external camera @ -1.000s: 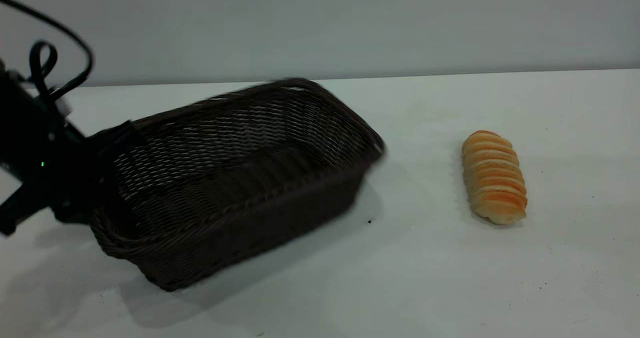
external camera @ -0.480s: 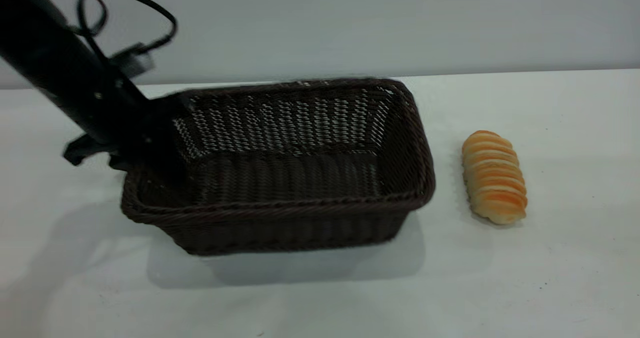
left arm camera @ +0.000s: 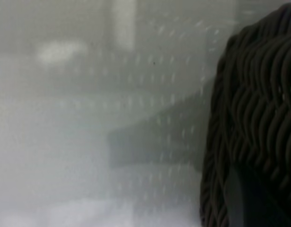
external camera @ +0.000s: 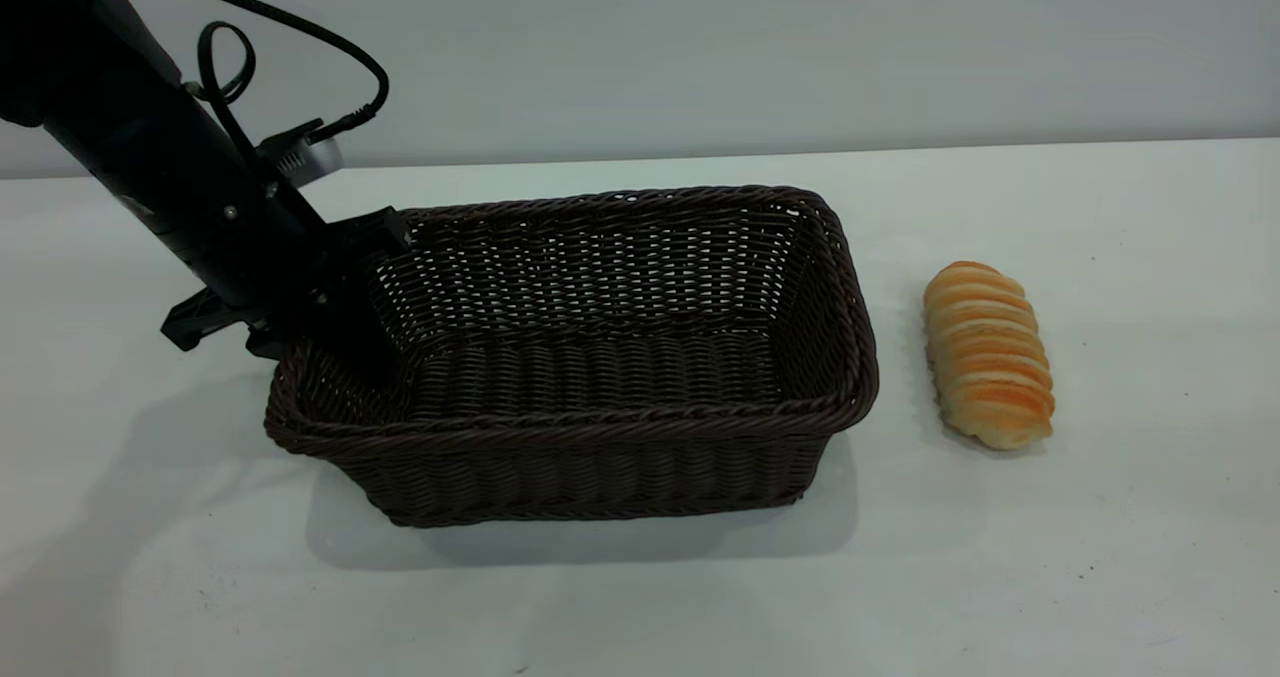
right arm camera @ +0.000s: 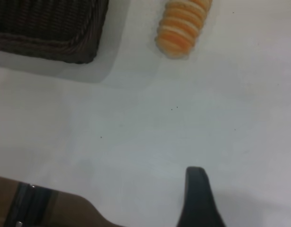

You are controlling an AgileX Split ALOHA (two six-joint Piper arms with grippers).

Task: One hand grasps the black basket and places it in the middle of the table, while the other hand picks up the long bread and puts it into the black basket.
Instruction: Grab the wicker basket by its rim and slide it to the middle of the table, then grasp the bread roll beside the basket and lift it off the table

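The black basket (external camera: 600, 357) stands flat and upright on the white table (external camera: 1000, 557), left of centre. My left gripper (external camera: 345, 332) is shut on the basket's left rim, one finger inside the wall; in the left wrist view the weave (left arm camera: 259, 104) fills the side by a dark finger (left arm camera: 244, 198). The long bread (external camera: 988, 354) lies on the table just right of the basket, apart from it. My right gripper (right arm camera: 216, 213) is out of the exterior view; its wrist view shows one finger (right arm camera: 195, 198) above bare table, open and empty, with the bread (right arm camera: 183, 26) and a basket corner (right arm camera: 65, 33) farther off.
A grey wall runs behind the table's far edge. The left arm's cable (external camera: 300, 47) loops above the basket's left end. A few dark specks (right arm camera: 174, 109) dot the table.
The left arm swung the tilted basket rightward and set it down flat, then shifted it slightly right. The bread has not moved.
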